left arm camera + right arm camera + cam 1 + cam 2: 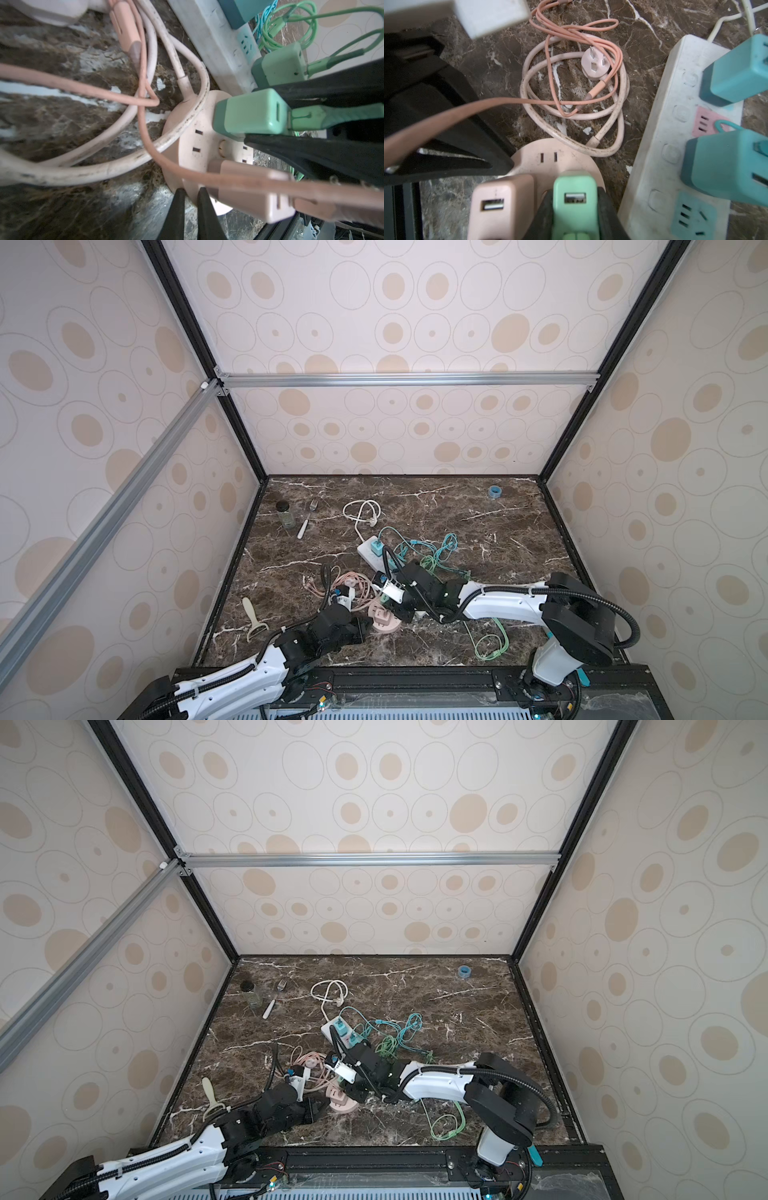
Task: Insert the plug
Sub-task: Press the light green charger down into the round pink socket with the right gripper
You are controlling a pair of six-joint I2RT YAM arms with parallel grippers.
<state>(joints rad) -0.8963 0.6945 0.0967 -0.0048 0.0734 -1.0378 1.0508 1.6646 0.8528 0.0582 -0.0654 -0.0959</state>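
Note:
My right gripper is shut on a light green charger plug, one black finger on each side. In the left wrist view the green plug stands with its base against the face of the round pink socket; its prongs are hidden. A pink charger sits in the same socket beside it. My left gripper is shut, its tips against the socket's rim. In both top views the socket lies between the two grippers, and the right gripper covers the green plug.
A white power strip with teal chargers lies close beside the socket. Coiled pink cords and a loose three-pin plug lie behind it. Green cable, a peeler, jar, fork and blue tape roll lie around.

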